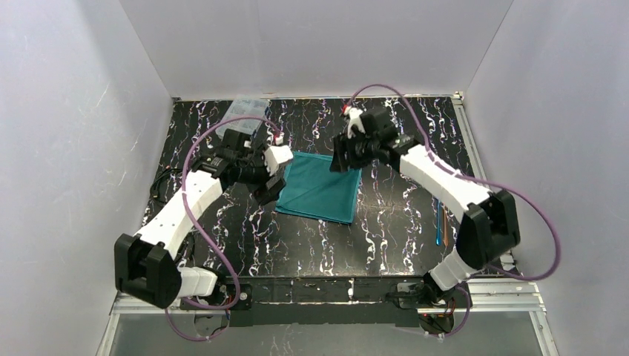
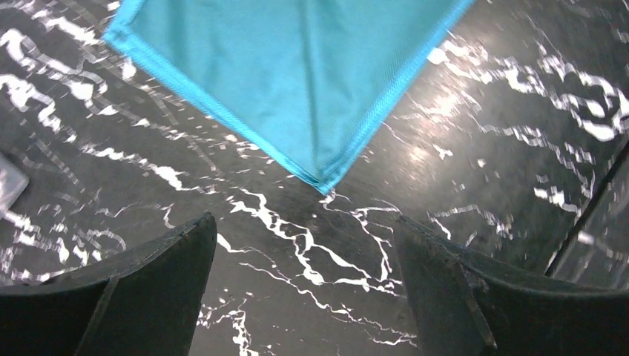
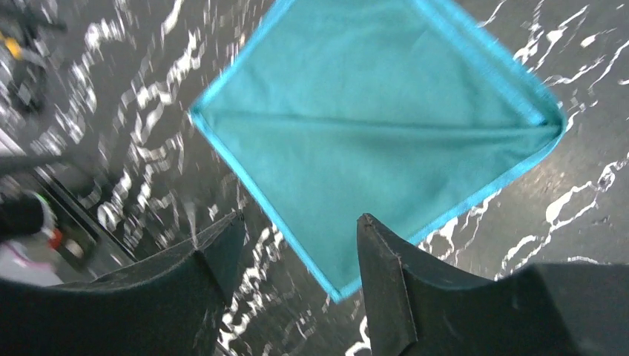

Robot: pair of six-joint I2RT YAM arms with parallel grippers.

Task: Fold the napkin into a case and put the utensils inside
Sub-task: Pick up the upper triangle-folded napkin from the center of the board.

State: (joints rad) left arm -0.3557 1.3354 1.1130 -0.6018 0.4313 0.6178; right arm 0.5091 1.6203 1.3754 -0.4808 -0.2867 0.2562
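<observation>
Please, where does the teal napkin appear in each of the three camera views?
Top external: the napkin, in the middle of the picture.
Left wrist: upper middle, one corner pointing down.
Right wrist: centre, a crease running across it.
Shared landmark: the black table with white veins.

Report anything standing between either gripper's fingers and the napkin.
Nothing visible does. The left gripper hangs open over bare table, just off a corner of the napkin. The right gripper hangs open above another corner, holding nothing. The utensils lie apart, towards the table's right side.
</observation>
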